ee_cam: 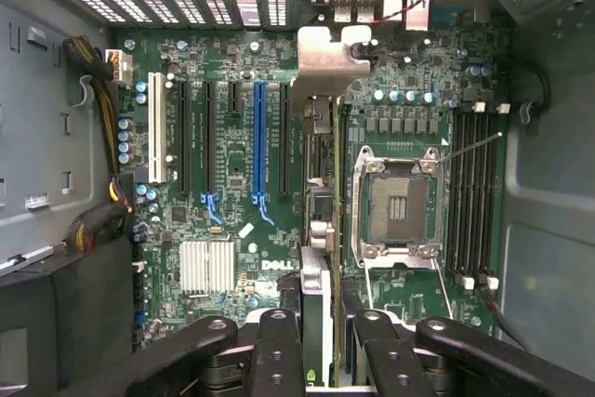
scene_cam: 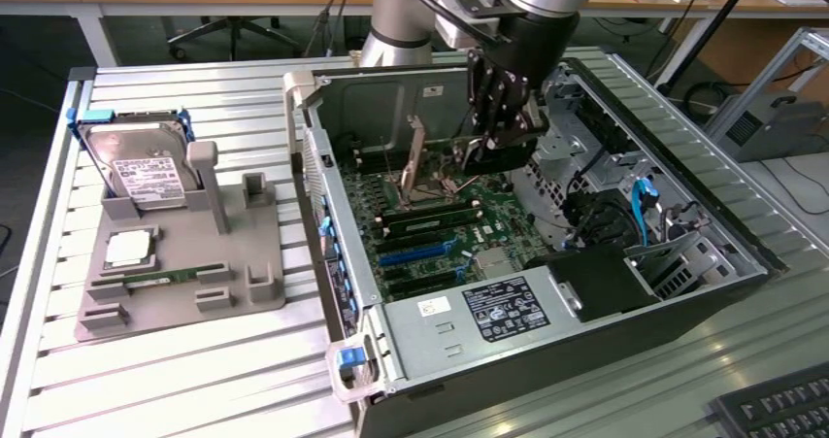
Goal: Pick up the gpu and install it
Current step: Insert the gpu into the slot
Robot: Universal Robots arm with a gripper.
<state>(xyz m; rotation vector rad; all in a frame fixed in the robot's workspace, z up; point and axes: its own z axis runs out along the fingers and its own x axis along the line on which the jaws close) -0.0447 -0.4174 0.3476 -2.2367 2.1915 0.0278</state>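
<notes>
Black fingers of your tool sit closest to the wrist camera, and they are pinching the gpu between them: you see the card edge-on, running away from the fingers to its silvery end bracket near the vented rear wall of the case.

Largest around you is the ribbed metal bench, then the open computer case lying on it, with the arm reaching down into its middle. Inside, the green motherboard spreads under the tool; the card hangs above it, between the blue slot and the empty processor socket, and whether its lower edge touches a slot yet you cannot tell. On the exterior view's left stands a grey holder carrying a hard drive and a memory stick, well apart from the case.

Treat the card as light and stiff but fragile. It looks thin, so a side load could likely flex the board or stress its solder joints, and the connector edge is the part to spare. Your hold on the upper edge, across the flat faces, seems the sound one; the bracket end is the sturdiest part. Expect smooth board faces to slip if the pinch is shallow.
</notes>
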